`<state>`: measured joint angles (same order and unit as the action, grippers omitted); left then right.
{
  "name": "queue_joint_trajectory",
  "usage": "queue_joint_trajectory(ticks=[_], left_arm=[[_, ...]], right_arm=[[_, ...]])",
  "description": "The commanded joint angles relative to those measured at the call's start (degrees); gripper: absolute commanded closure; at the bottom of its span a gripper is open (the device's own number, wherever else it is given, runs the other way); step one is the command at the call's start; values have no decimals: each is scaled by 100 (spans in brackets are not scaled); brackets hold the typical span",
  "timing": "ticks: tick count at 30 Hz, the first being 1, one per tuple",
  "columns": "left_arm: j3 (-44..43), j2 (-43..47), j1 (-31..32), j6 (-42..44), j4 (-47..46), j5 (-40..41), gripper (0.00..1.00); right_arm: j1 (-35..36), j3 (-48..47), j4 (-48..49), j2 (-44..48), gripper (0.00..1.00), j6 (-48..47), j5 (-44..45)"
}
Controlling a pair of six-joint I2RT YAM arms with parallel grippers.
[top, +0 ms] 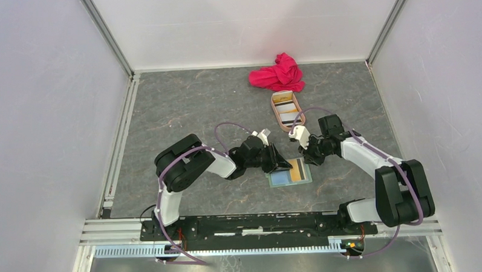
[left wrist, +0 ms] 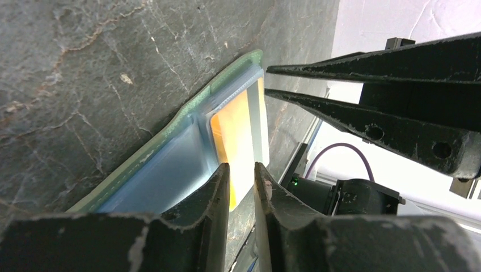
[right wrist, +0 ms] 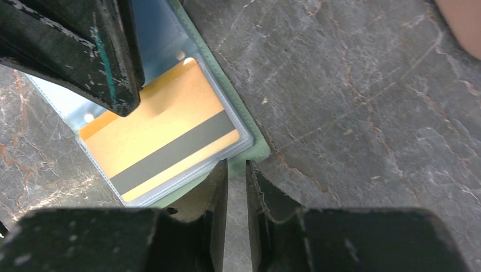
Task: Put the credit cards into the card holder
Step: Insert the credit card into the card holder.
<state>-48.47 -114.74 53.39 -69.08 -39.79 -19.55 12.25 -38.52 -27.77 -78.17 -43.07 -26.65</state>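
The sage-green card holder (top: 290, 172) lies open on the table, pale blue inside. An orange-yellow credit card (top: 298, 169) with a grey stripe sits in the clear sleeve of its right half (right wrist: 164, 139). My left gripper (top: 282, 165) hovers low over the holder's middle, jaws a narrow gap apart (left wrist: 242, 175) with nothing between them. My right gripper (top: 307, 155) is at the holder's far right corner (right wrist: 236, 170), jaws slightly apart over bare table, just off the green edge (right wrist: 252, 148). More credit cards lie in the tray (top: 285, 110).
The pinkish-tan oval tray (top: 278, 118) stands behind the holder. A crumpled red cloth (top: 279, 74) lies at the back. White walls enclose the grey stone-patterned table (top: 183, 114). The two grippers' fingers are close together over the holder (left wrist: 363, 68).
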Motion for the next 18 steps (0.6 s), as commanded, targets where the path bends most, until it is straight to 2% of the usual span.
queue_joint_trajectory(ticks=[1,9,18], left_arm=[[107,372,-16,281,-390,108,70],[279,799,-56,618,-328,197,69],[-37,946,97,1221,1039,584,72]], right_arm=[[-176,-156,87,286,75,27,-56],[-380,-164,44,335,73,-42,-428],[-441,-147,10,247,74,-96,-691]])
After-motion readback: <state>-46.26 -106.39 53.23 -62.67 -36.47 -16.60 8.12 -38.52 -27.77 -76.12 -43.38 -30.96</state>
